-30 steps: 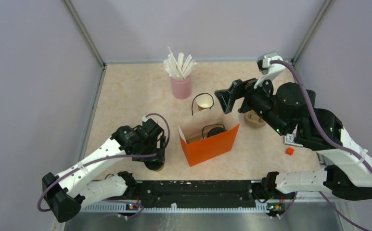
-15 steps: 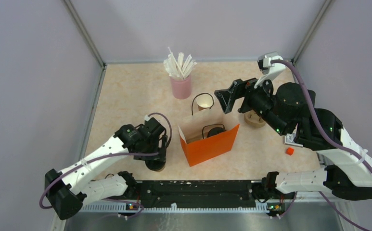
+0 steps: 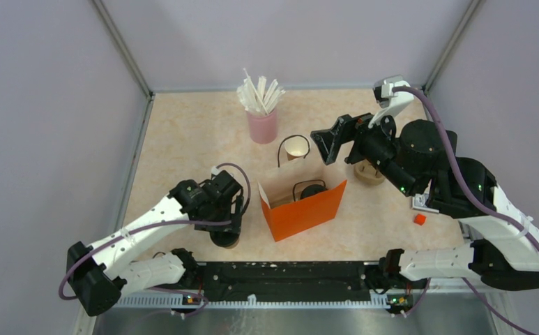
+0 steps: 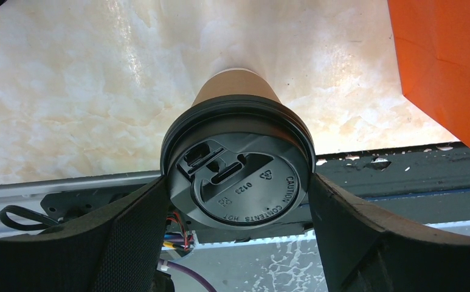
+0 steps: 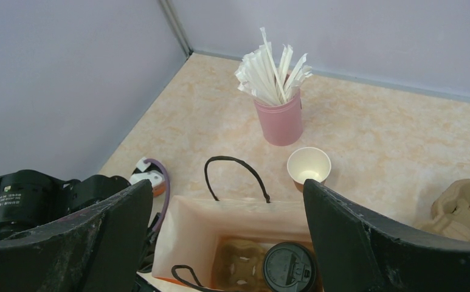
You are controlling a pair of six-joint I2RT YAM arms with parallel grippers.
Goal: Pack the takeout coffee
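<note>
At the near edge of the surface (image 3: 183, 139), the left gripper (image 4: 238, 182) is easing its wide jaws inward around the black-lidded brown paper cup (image 4: 237, 97), apparently not clamping yet; lifting looks next. Beyond, the orange paper bag (image 3: 301, 209) is holding another lidded cup (image 5: 290, 267), with the right gripper (image 3: 322, 146) hovering above, jaws wide and empty.

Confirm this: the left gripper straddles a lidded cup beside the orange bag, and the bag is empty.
Wrong on the bag: it holds a lidded cup, as the right wrist view shows. The left gripper does straddle a second cup beside it.
</note>
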